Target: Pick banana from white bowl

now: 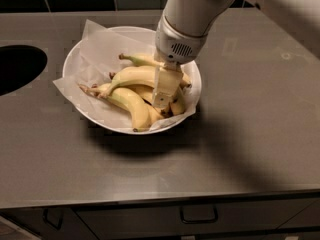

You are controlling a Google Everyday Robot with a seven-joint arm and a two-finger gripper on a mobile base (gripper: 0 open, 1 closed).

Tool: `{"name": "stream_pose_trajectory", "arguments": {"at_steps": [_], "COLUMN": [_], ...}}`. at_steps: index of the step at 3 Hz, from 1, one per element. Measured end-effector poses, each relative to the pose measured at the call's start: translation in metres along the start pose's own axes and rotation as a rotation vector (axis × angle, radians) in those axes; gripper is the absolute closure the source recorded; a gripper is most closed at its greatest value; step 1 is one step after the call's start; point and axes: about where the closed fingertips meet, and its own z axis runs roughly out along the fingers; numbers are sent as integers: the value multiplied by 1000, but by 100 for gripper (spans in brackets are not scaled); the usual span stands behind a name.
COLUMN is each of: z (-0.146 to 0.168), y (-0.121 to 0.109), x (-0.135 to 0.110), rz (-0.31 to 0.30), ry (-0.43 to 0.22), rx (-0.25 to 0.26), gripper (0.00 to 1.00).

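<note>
The white bowl [75, 66], lined with crinkled white paper, sits on the grey counter left of centre and holds several bananas. The banana [137, 75], long, thick and strongly arched, lies across the middle of the pile. A slimmer banana [142, 60] lies behind it and a thick one [131, 105] lies in front. My gripper [165, 98] reaches down from the upper right into the right half of the bowl. It sits over the right part of the arched banana and hides that end.
A dark round opening [17, 66] is cut into the counter at the far left. The counter's front edge [160, 196] runs along the bottom, with drawers and a handle [199, 215] below. Dark tiles line the back wall.
</note>
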Motion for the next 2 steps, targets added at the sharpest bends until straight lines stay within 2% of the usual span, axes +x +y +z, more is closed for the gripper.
{"name": "stream_pose_trajectory", "arguments": {"at_steps": [1, 2], "z": [3, 6], "y": [-2, -3], "x": [-1, 0], "rz": [1, 4], "ry": [0, 1], "rx": [-5, -9], "gripper": [30, 31]}}
